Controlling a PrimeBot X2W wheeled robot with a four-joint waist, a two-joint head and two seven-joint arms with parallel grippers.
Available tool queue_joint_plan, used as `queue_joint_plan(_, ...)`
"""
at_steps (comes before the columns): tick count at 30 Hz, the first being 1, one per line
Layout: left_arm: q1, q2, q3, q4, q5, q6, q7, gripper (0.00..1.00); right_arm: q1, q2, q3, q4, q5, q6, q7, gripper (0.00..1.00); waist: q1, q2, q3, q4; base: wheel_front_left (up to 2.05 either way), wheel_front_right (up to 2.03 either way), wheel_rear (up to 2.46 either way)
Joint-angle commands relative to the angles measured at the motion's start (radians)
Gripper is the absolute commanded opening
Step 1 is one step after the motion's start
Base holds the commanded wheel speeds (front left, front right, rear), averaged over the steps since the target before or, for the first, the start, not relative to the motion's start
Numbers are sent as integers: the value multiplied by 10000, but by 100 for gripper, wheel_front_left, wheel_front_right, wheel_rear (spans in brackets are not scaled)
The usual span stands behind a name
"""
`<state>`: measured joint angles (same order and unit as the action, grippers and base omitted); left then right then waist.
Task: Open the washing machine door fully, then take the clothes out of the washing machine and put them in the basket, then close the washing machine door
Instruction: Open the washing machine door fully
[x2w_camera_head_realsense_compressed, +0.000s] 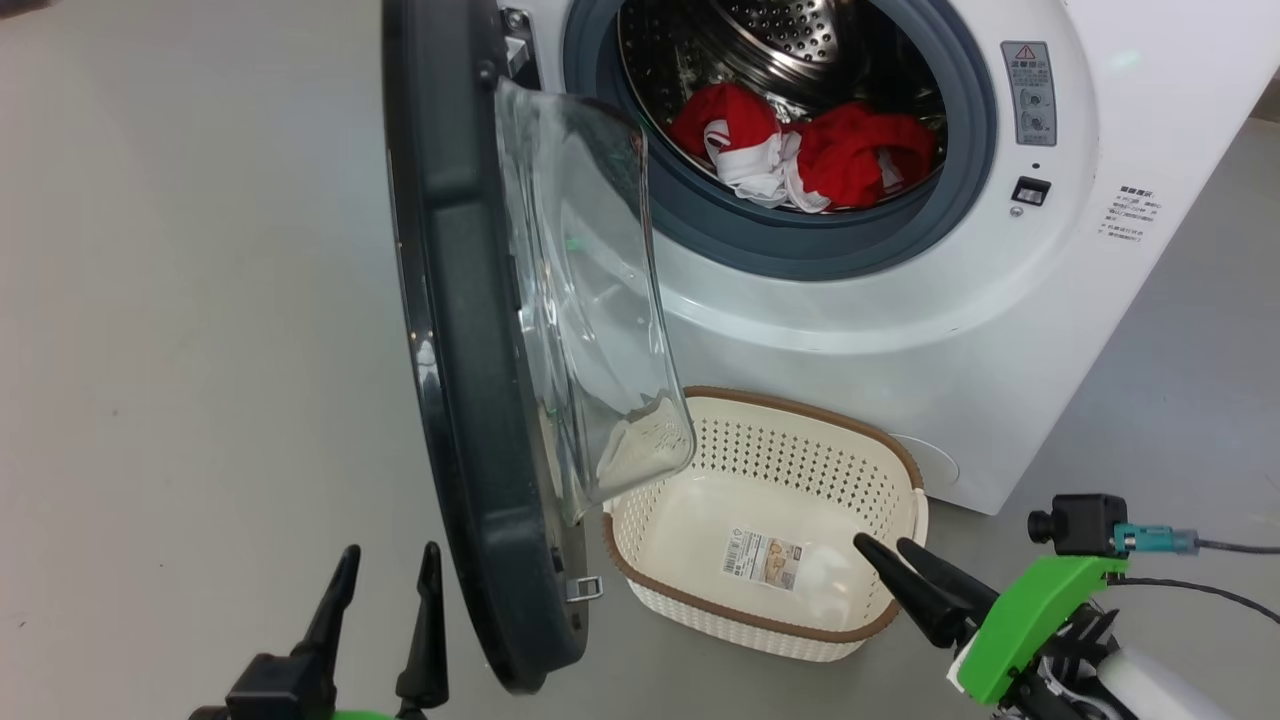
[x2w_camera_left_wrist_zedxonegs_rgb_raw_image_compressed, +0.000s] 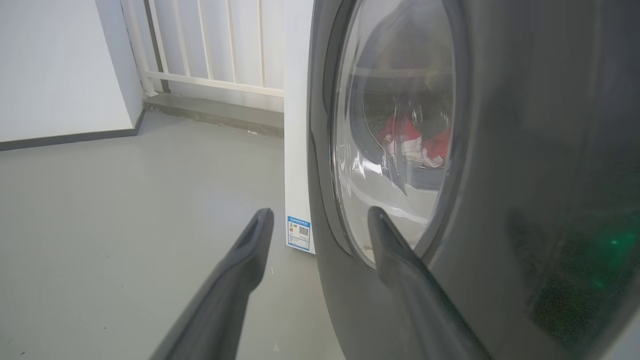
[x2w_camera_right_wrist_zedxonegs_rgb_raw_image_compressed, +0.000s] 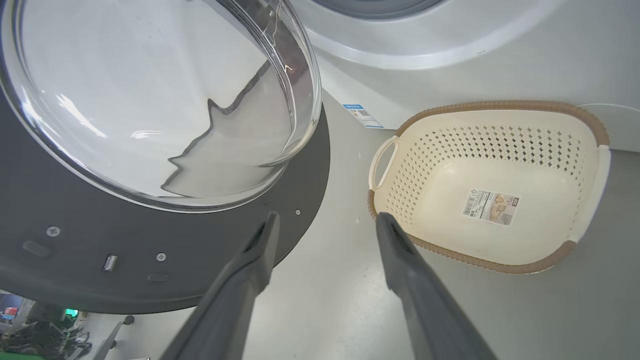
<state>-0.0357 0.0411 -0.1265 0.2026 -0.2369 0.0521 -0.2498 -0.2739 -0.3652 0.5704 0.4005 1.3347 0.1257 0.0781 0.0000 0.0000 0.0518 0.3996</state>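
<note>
Left gripper (x2w_camera_head_realsense_compressed: 391, 552) sits spread wide at the lower left of my head view, holding nothing, just left of the large round glossy black washing machine door (x2w_camera_head_realsense_compressed: 460, 350). That door stands swung out, edge-on to me, its clear glass bowl (x2w_camera_head_realsense_compressed: 590, 330) bulging to the right. Right gripper (x2w_camera_head_realsense_compressed: 880, 541) is also spread and holding nothing, tips over the near right rim of the small cream perforated plastic basket (x2w_camera_head_realsense_compressed: 800, 405). The basket sits on the grey floor (x2w_camera_head_realsense_compressed: 200, 300) just in front of the big white front-loading washing machine (x2w_camera_head_realsense_compressed: 900, 330). Bright red clothes with white trim (x2w_camera_head_realsense_compressed: 800, 150) lie in the perforated steel drum (x2w_camera_head_realsense_compressed: 780, 40), behind the grey rubber ring (x2w_camera_head_realsense_compressed: 800, 250). On my left wrist view, the left gripper (x2w_camera_left_wrist_zedxonegs_rgb_raw_image_compressed: 320, 212) has its fingers apart. One is over the floor, the other against the door's (x2w_camera_left_wrist_zedxonegs_rgb_raw_image_compressed: 525, 150) outer face; contact I cannot tell. The clothes (x2w_camera_left_wrist_zedxonegs_rgb_raw_image_compressed: 415, 142) show through the glass, and a blue label sticker (x2w_camera_left_wrist_zedxonegs_rgb_raw_image_compressed: 298, 233) is low on the machine's side. On my right wrist view, the right gripper (x2w_camera_right_wrist_zedxonegs_rgb_raw_image_compressed: 327, 216) is spread over the floor between door (x2w_camera_right_wrist_zedxonegs_rgb_raw_image_compressed: 150, 250) and basket (x2w_camera_right_wrist_zedxonegs_rgb_raw_image_compressed: 500, 105), and a label sticker (x2w_camera_right_wrist_zedxonegs_rgb_raw_image_compressed: 491, 206) lies on the basket's bottom.
</note>
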Motion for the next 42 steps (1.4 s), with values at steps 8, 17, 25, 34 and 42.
queue_joint_plan(8, 7, 91, 390, -202, 98, -12, -120, 100, -271, -613, 1458, 303, -981, 50, -2421, 100, 0, 0, 47, -64, 0, 0, 0)
queue_joint_plan(17, 17, 91, 409, -197, 73, 41, -120, 100, -651, -690, 1770, 696, -2131, 50, -3390, 100, 0, 0, 50, -107, 0, 0, 0)
queue_joint_plan(25, 18, 91, 449, -218, 79, 56, -120, 100, 187, -82, -319, -41, -4950, 50, -3397, 100, 0, 0, 62, -110, 0, 0, 0)
queue_joint_plan(34, -15, 91, 468, -264, 79, 78, -120, 100, 813, 564, -2070, -1043, -7356, 50, -3398, 100, 0, 0, 127, -116, 0, 0, 0)
queue_joint_plan(42, -5, 91, 481, -267, 95, 81, -120, 100, 1208, 873, -2681, -1247, -8008, 50, -3398, 100, 0, 0, 96, -126, 0, 0, 0)
